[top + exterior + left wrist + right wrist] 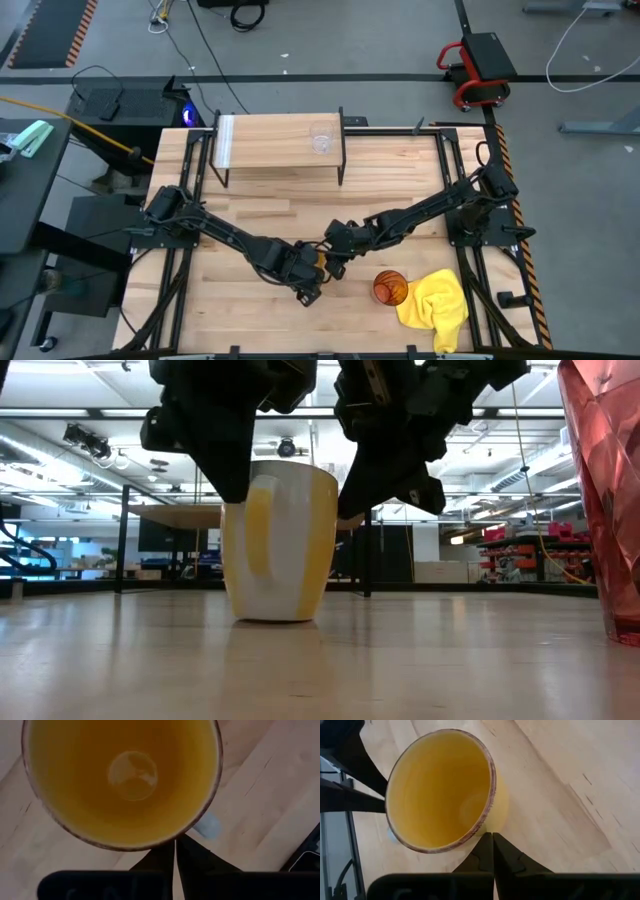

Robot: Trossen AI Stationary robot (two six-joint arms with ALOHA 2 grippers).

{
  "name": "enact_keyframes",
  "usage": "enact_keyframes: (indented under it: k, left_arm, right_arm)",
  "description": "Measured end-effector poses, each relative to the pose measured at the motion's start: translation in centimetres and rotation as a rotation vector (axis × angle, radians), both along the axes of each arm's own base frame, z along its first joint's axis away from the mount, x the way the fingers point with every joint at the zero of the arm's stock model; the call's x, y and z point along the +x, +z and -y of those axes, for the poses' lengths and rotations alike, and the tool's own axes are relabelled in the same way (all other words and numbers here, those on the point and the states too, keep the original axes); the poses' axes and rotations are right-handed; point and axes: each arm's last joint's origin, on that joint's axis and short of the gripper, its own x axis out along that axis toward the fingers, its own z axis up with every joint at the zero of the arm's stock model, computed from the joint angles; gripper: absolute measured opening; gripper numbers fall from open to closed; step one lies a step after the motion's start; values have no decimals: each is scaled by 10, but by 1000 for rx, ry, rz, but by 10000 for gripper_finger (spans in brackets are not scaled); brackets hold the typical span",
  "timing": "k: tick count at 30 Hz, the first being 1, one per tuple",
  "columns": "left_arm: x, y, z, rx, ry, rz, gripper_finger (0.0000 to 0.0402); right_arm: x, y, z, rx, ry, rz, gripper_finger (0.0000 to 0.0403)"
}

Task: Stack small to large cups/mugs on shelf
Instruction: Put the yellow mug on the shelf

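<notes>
Right under both my wrists stands the white and yellow mug (122, 780), upright on the worktop (250, 215), mouth up. My left hand (175, 851) sits at its rim beside the pale handle (207, 825), fingers pressed together and gripping nothing. My right hand (492, 845) is likewise clenched, empty, at the opposite side. Nearby stands the amber tumbler (391, 288), touching a yellow cloth (437, 305). Well apart, the clear glass cup (320, 139) rests on the shelf (270, 140).

yellow cloth (437, 306), red cart (478, 66)
</notes>
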Motion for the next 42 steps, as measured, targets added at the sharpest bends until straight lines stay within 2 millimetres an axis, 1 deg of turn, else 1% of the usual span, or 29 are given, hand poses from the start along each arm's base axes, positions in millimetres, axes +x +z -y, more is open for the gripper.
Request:
enact_keyframes:
  k: [10, 21, 25, 29, 34, 39, 41, 42]
  left_arm:
    - [-3, -1, 0, 5, 14, -35, 28]
    - [-6, -1, 5, -21, 19, -55, 63]
    - [-11, 0, 6, -25, 19, -88, 72]
    - [-19, 9, 7, -30, 31, -98, 79]
    - [-31, 29, 1, -28, 57, -90, 76]
    - [-37, 48, -12, -15, 87, -49, 69]
    - [-36, 51, -20, -7, 89, -41, 67]
    - [-36, 52, -23, -5, 88, -37, 67]
  right_arm:
    - [-1, 0, -1, 6, 12, -8, 0]
    - [-1, -1, -1, 4, 12, -13, 1]
    - [-2, -1, -1, 2, 11, -18, 2]
    - [-2, -1, -1, 4, 13, -22, 2]
    - [-3, -2, -2, 21, 30, -39, 5]
    - [-4, -1, -3, 56, 60, -48, 12]
    - [-5, 3, -3, 70, 73, -45, 13]
    - [-7, 8, -3, 70, 80, -31, 14]
